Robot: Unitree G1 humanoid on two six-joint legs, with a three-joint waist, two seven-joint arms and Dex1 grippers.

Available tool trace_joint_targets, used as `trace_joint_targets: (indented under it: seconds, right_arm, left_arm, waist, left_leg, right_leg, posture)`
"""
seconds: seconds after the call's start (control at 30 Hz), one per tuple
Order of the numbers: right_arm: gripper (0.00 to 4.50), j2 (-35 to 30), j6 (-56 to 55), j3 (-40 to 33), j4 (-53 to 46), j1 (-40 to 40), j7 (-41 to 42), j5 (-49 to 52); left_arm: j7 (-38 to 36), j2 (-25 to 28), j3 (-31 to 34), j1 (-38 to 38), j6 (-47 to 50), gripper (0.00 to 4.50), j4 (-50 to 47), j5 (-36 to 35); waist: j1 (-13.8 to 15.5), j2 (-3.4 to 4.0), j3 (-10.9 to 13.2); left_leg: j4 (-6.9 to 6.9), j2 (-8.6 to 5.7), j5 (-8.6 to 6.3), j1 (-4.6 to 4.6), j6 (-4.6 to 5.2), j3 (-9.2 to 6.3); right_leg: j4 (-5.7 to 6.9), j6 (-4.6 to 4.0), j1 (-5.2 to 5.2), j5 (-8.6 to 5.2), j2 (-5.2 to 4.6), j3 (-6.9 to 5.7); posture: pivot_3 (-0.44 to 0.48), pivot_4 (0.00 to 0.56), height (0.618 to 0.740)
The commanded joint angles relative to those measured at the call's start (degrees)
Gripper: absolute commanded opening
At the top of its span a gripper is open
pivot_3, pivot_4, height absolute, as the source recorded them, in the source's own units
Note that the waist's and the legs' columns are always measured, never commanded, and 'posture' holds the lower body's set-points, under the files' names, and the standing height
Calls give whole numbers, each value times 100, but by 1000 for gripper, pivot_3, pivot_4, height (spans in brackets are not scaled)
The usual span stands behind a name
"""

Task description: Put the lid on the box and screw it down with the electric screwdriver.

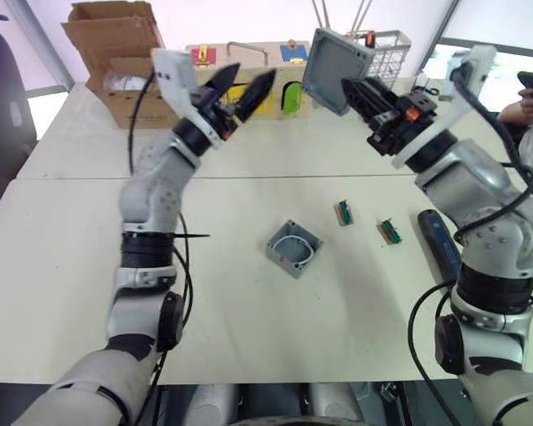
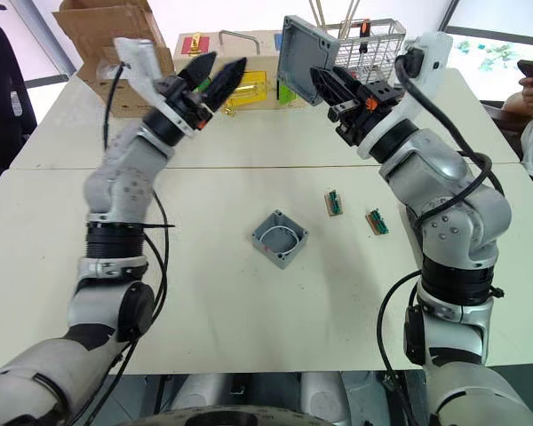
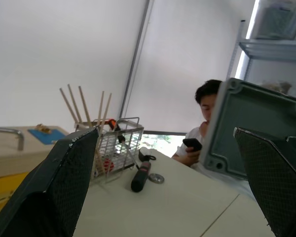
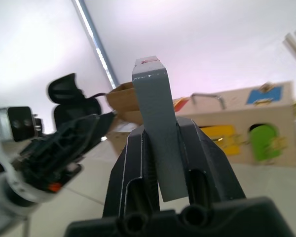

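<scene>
- The box (image 1: 294, 248) sits open side up on the worktop (image 1: 62, 257), near the middle, with nothing on it.
- 2 small green-and-tan parts (image 1: 343, 212) (image 1: 390, 231) lie to its right, apart from it and from each other.
- The electric screwdriver (image 1: 437, 240) lies flat on the worktop further right, partly hidden behind the right arm.
- The right gripper (image 1: 354, 91) is raised well above the worktop, its fingers clamped on the lower edge of the lid (image 1: 335, 70), which is held tilted in the air.
- The left gripper (image 1: 245, 91) is raised level with it, fingers spread apart and holding nothing, its tips pointing toward the lid with a gap between.
- At the far edge stand a cardboard box (image 1: 115, 53), a wooden box with coloured doors (image 1: 249, 75) and a wire basket (image 2: 369, 49).
- A person (image 3: 207, 126) holding a phone sits beyond the worktop.
</scene>
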Motion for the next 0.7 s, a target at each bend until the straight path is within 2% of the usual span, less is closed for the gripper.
trace_joint_targets:
  seconds: [0.03, 0.1, 0.17, 0.27, 0.37, 0.5, 0.7]
  right_arm:
    - [156, -515, -1025, 459, -454, 258, 385, -1361]
    - [156, -856, -1797, 822, -478, 579, 687, -2204]
    - [156, -1227, -2915, 1186, -521, 1170, 865, -3256]
    - [156, -1486, -4363, 1480, -530, 1952, 676, -4652]
    - [156, -1396, -5249, 1551, -538, 2570, 230, -5702]
    - [156, -1456, -6339, 1812, -449, 3346, -66, -6954]
    - [156, -1405, -7057, 1828, -236, 3745, -128, -7536]
  left_arm:
    - [-337, 791, 115, 177, 1268, 4488, -745, -654]
    - [-926, 1339, -12, 524, 1806, 4488, -1297, -1035]
    - [-1414, 1848, -202, 995, 1888, 4488, -1827, -1024]
    - [-1789, 2284, -351, 1561, 1832, 4488, -2326, -939]
    - [-1930, 2430, -432, 1945, 1600, 4488, -2593, -799]
    - [-1842, 2390, -375, 2095, 1577, 4488, -2551, -795]
    - [-2309, 2603, -795, 2182, 1227, 4488, -2429, -362]
  waist:
    - [-18, 0, 0]
    - [-35, 1, 0]
    - [-17, 1, 0]
    - [35, 1, 0]
    - [43, 2, 1]
    - [56, 2, 1]
    - [26, 2, 1]
  left_leg:
    - [-2, 0, 0, 0, 0, 1]
    - [-13, 0, 0, 0, 0, 2]
    - [-17, 0, 0, 1, 0, 3]
    - [-16, -4, 0, 6, -1, 1]
    - [-2, -5, 1, 6, -2, 4]
    - [6, -3, 6, 21, -10, 2]
    - [1, -1, 6, 25, -10, 4]
  right_leg:
    - [0, 0, -3, 0, 0, 0]
    - [3, 1, -7, -1, 0, 0]
    - [2, 1, -8, 0, 0, 1]
    - [-3, 0, -4, -1, -2, 3]
    - [-10, -1, 5, -1, -2, 7]
    - [-12, -1, 25, -2, 1, 8]
    - [-12, -1, 27, -2, 4, 10]
  posture:
    - [0, 150, 740]
    - [0, 150, 740]
    - [0, 150, 740]
    - [0, 150, 740]
    - [0, 150, 740]
    - [0, 150, 740]
    - [0, 150, 740]
